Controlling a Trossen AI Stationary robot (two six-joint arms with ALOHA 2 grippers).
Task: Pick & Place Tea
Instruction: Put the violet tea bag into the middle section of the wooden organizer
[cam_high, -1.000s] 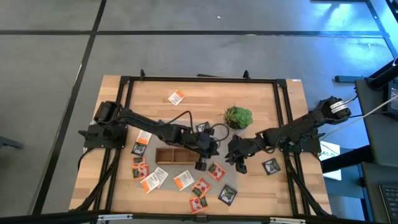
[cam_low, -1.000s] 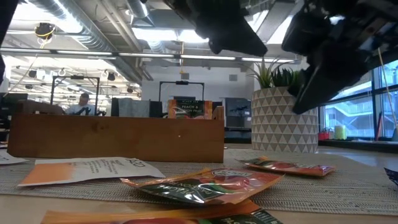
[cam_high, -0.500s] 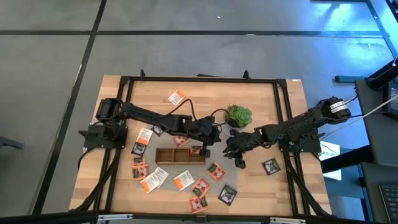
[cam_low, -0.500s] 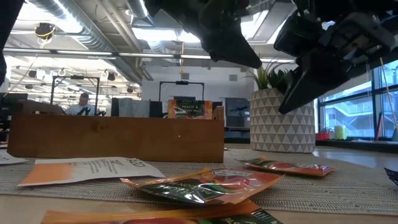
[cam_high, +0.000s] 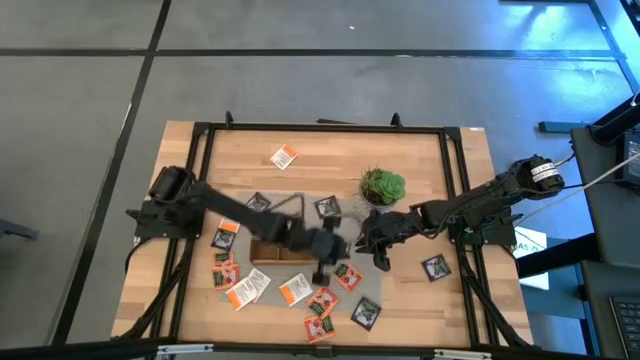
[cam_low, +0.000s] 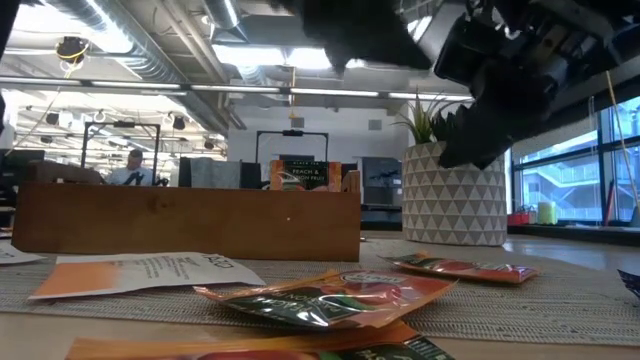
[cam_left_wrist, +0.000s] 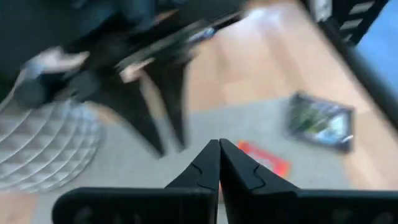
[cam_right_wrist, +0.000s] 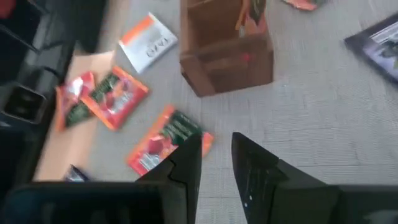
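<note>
Fingers of the left gripper (cam_high: 318, 272), pressed together and empty, are at lower centre, right by the tray (cam_high: 290, 250), suggesting a fresh sachet is sought.

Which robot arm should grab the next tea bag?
Probably the right. The right gripper hangs open just above a red-orange tea bag beside the wooden tray. The left gripper is shut with nothing in it, so it would have to open first.
</note>
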